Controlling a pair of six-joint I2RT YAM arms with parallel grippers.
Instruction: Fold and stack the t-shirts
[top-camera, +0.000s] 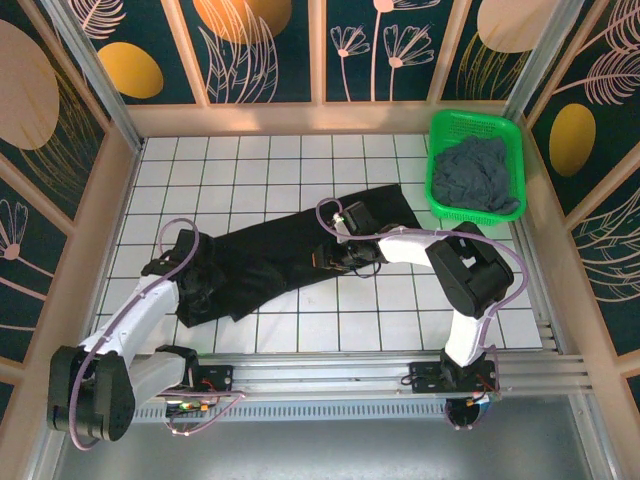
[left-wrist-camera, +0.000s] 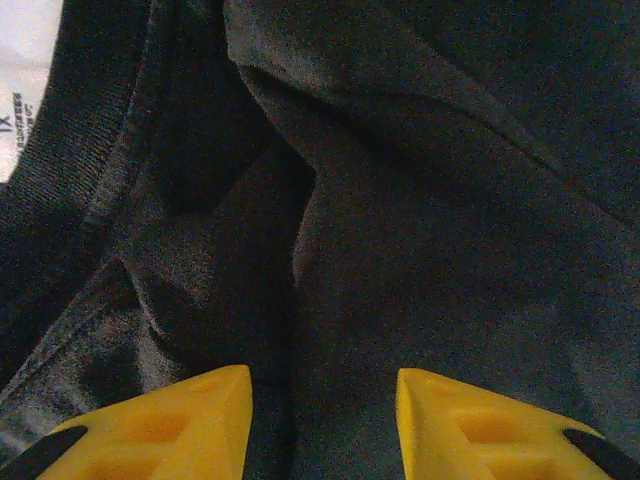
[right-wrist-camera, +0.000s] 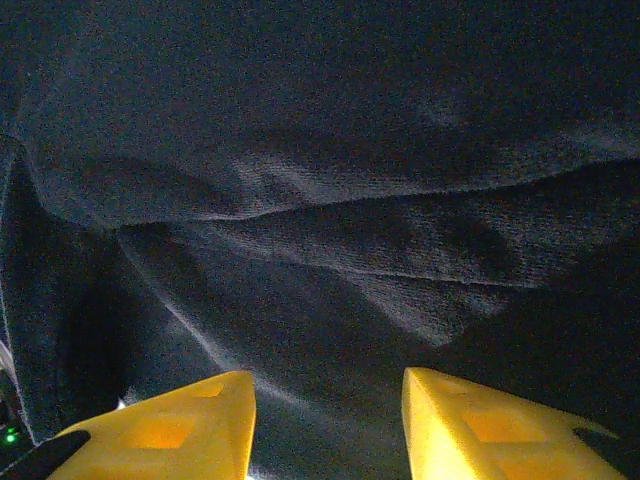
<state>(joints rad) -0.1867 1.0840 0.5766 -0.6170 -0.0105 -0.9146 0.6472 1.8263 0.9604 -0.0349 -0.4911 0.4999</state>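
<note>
Now | 1 black t-shirt | 1 grey-blue t-shirt | left gripper closing | right gripper unclear

White tiled table, black t-shirt sprawled across its middle, seemingly rumpled, green basket far-right corner

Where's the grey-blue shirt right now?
Top view: the grey-blue shirt lies bunched in the green basket at the far right corner, apart from the black shirt.

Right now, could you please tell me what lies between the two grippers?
The black shirt lies spread across that whole stretch, from left gripper to right gripper; the top view shows it.
</note>
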